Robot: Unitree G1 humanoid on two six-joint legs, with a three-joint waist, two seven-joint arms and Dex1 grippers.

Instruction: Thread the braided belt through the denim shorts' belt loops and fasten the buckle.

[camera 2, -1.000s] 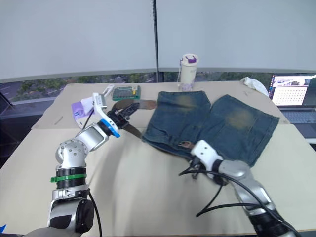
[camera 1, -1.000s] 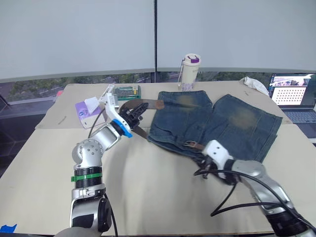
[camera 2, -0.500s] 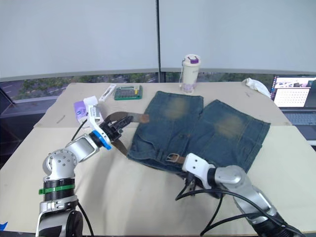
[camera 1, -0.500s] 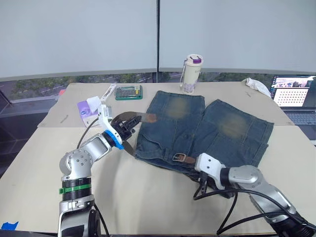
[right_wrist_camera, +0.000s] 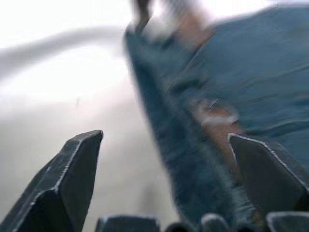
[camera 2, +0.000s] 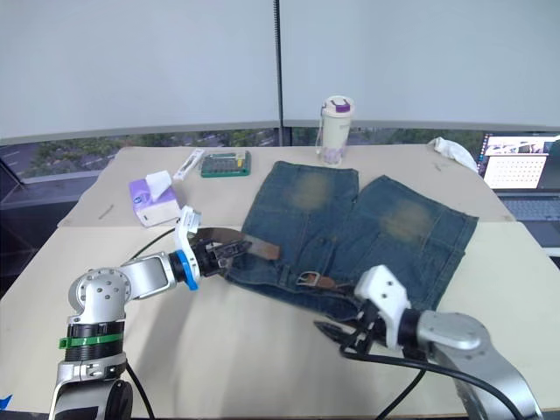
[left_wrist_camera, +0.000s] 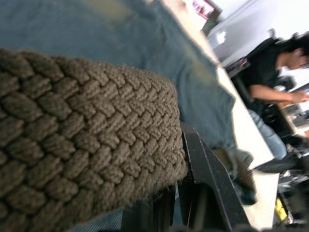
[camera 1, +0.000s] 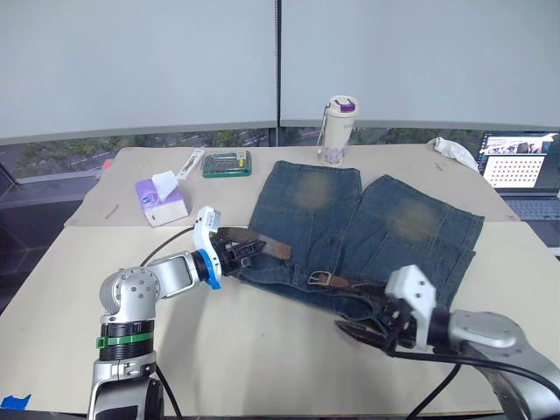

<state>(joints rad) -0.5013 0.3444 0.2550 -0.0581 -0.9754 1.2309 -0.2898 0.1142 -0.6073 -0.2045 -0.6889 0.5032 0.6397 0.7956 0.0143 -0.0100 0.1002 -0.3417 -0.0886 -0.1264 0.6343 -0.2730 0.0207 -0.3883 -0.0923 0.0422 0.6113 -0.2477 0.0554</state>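
No writing is readable on any item. The faded blue denim shorts [camera 1: 367, 232] lie on the beige table [camera 1: 262, 350]. The left gripper [camera 1: 248, 254] is clamped on the brown braided belt [camera 1: 262, 248] at the waistband; the right gripper [camera 1: 360, 331] is apart beside the belt buckle.

silver arms, black cables (blue, green bands)

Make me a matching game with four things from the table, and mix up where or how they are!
Things:
1. braided belt
2. denim shorts
3. tissue pack
4. right gripper

States:
A. open, near the waistband's edge
B. spread flat on the table
C. clamped in the left gripper
D. purple, with a white tissue sticking out

Pairs: 1-C, 2-B, 3-D, 4-A
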